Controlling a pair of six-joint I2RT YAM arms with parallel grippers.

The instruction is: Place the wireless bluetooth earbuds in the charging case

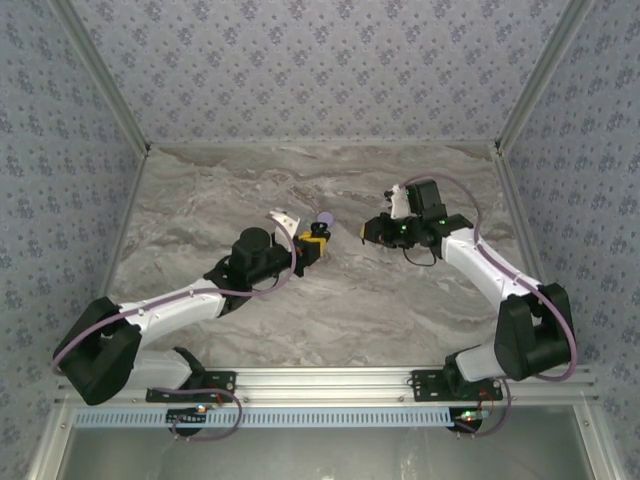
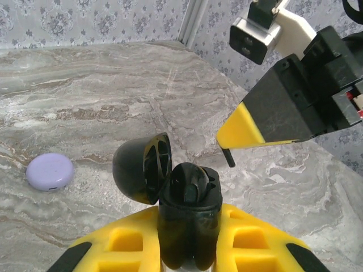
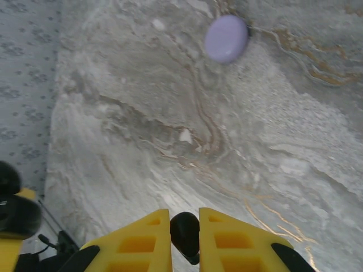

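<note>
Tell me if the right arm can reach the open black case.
Probably yes: the left gripper holds the black case, lid open, and the right gripper, gripping an earbud, faces it with nothing between.

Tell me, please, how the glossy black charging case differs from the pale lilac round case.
The glossy black charging case has its lid open; the pale lilac round case is shut. The black one is gripped by the left gripper; the lilac one lies on the marble table. Both are small and rounded.

A grey and cream marble-patterned bench (image 1: 350, 310) with faint brown veins, enclosed on three sides by walls (image 1: 320, 70) papered pale blue-grey with small dark floral motifs, a silver aluminium rail (image 1: 330, 378) along its near edge.
</note>
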